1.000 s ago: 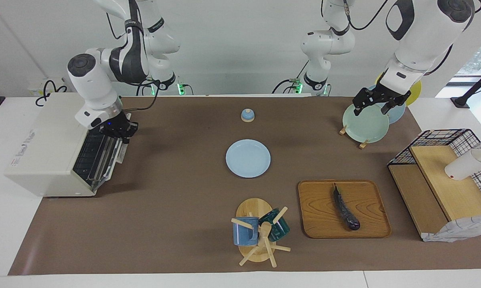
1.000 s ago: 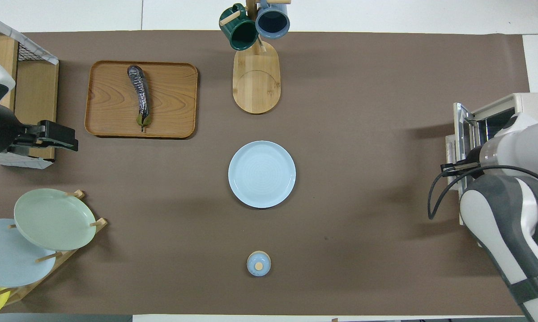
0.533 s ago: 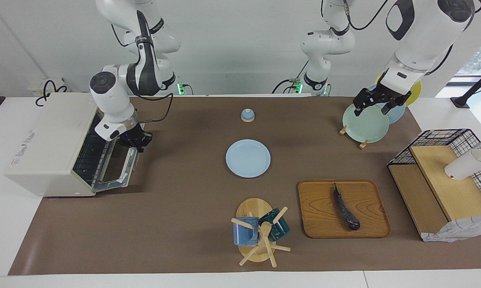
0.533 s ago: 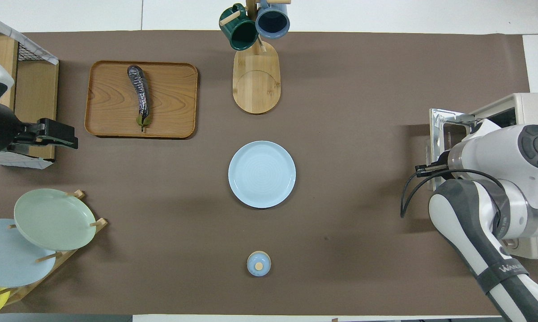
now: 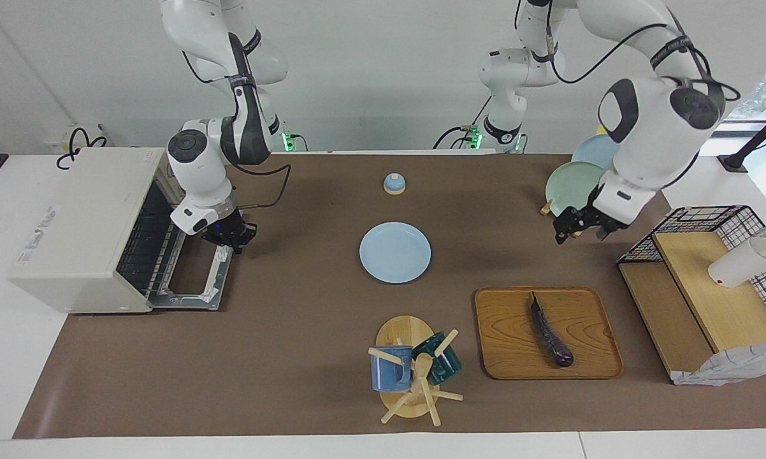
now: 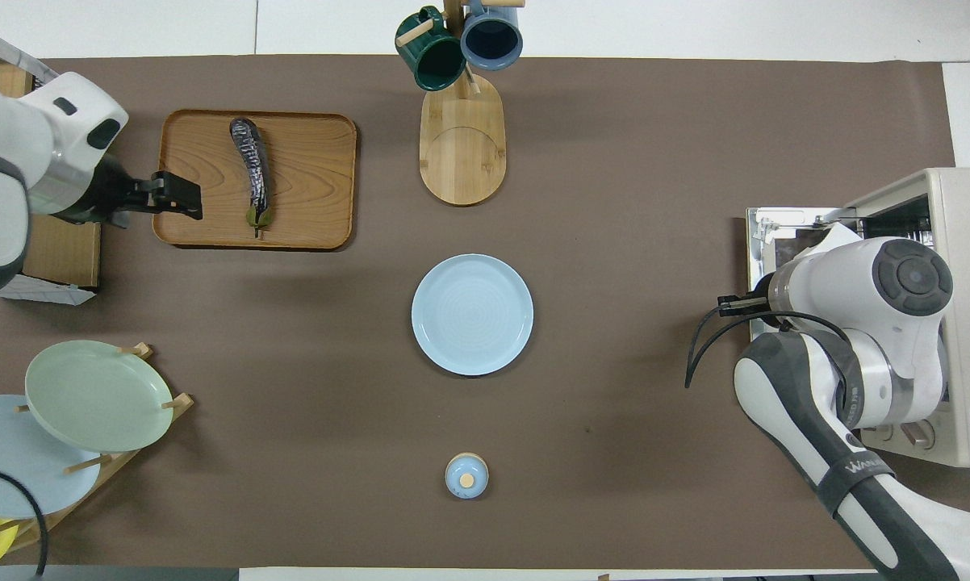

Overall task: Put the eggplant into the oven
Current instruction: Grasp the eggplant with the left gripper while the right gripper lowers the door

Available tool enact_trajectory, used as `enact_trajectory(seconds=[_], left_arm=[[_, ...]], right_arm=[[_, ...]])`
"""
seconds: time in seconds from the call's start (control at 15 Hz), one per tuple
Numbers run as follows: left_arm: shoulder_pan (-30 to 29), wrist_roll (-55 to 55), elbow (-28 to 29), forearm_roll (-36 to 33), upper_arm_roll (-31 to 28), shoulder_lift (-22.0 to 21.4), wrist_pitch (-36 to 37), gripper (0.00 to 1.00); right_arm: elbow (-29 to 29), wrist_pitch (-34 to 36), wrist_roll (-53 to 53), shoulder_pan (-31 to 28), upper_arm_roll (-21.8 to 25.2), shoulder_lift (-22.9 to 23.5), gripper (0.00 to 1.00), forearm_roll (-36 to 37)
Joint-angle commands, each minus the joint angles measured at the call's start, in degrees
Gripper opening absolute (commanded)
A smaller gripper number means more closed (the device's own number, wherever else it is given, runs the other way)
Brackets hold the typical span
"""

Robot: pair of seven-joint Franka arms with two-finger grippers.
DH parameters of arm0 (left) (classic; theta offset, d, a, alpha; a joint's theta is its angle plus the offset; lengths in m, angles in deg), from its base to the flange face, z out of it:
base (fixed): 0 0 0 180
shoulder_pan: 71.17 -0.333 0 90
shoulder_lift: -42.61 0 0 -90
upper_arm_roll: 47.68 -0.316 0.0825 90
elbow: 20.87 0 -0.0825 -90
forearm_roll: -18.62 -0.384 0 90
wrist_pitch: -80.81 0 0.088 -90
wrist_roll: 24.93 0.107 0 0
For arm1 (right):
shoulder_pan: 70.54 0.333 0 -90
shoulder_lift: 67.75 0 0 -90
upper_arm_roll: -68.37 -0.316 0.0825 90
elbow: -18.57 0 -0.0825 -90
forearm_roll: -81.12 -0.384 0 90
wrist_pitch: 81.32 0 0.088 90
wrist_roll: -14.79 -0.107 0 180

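The dark purple eggplant [image 5: 549,331] [image 6: 251,165] lies on a wooden tray [image 5: 510,344] [image 6: 307,177] toward the left arm's end of the table. The cream oven [image 5: 71,229] [image 6: 957,242] stands at the right arm's end, and its door [image 5: 195,274] [image 6: 775,234] lies open and flat. My right gripper [image 5: 230,241] is at the door's handle edge and shut; in the overhead view the arm partly hides it. My left gripper [image 5: 580,233] [image 6: 182,198] is open and empty in the air, over the tray's edge beside the eggplant's stem end.
A light blue plate [image 5: 395,252] [image 6: 472,315] lies mid-table. A mug tree [image 5: 411,373] [image 6: 461,48] stands beside the tray. A plate rack [image 5: 577,185] [image 6: 89,395] and a wire and wood shelf [image 5: 708,287] are at the left arm's end. A small blue lid [image 5: 394,183] [image 6: 466,476] lies near the robots.
My right gripper has pulled the oven door from partly open down to fully open. My left gripper has come down toward the tray.
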Motion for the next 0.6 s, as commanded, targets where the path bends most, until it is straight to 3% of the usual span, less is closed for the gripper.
enact_trajectory(seconds=[0.0,0.13,0.4,0.53], left_arm=[[-0.3,3.0,-5.3,-0.1,-0.3,9.8,-6.0,1.0],[0.2,3.0,-8.8,0.3,-0.3,15.3,-9.7,1.0],[0.3,3.0,-9.2,0.7,0.0,17.3,-12.3,1.0],[0.6,3.0,-9.3,1.2,0.1,17.7,-13.0,1.0]], right_arm=[[0.0,-0.6,-3.7,3.0,0.3,-0.1,0.0,-1.6],[-0.8,-0.4,-6.6,6.6,0.3,0.0,0.0,-2.7],[-2.9,1.6,-7.6,7.6,0.3,0.5,0.0,-2.8],[-5.4,3.8,-7.7,7.8,0.2,0.9,0.18,-2.8]])
